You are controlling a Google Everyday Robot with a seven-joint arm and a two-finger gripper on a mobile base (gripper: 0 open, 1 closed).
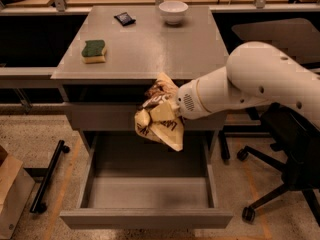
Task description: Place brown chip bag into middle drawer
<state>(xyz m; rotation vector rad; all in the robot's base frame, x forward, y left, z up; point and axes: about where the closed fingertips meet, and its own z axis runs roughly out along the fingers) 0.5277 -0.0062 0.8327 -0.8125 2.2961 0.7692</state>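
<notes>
The brown chip bag (pixel 159 115), crinkled and tilted, hangs in my gripper (pixel 170 108) in front of the cabinet's upper drawer front, above the back of the open middle drawer (pixel 145 194). The gripper's fingers are hidden behind the bag, at the end of my white arm (pixel 250 86), which reaches in from the right. The drawer is pulled out wide, and its flat grey floor holds nothing.
On the grey tabletop (pixel 150 44) lie a green and yellow sponge (pixel 94 50), a small black packet (pixel 124 18) and a white bowl (pixel 173 10). A black office chair (pixel 285 159) stands at the right. A cardboard box (pixel 10 194) and a black bar (pixel 47 176) are on the floor at the left.
</notes>
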